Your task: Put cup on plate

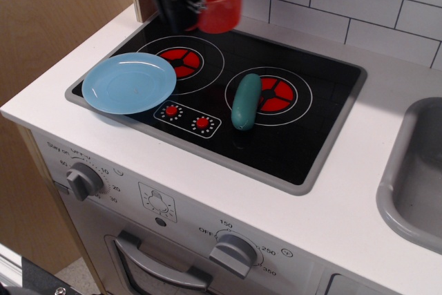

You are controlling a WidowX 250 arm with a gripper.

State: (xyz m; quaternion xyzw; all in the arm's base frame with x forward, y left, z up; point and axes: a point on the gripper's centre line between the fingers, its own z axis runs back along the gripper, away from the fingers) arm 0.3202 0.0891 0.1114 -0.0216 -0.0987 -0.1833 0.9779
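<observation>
Gripping 1 red cup (219, 3) by its left side, the black gripper (188, 6) holds it above the stove's (304, 136) far edge; the blue plate (129, 82) sits near-left.

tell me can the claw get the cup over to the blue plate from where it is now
Probably yes. The claw holds the red cup lifted above the stovetop, and the blue plate lies bare at the front left. The teal oblong toy lies off to the right.

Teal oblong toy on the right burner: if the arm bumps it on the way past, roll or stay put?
The teal oblong toy looks rounded and smooth, so a sideways nudge would probably roll it across the glossy stovetop. Pushed end-on, it would more likely slide. It appears rigid plastic, likely light.
</observation>
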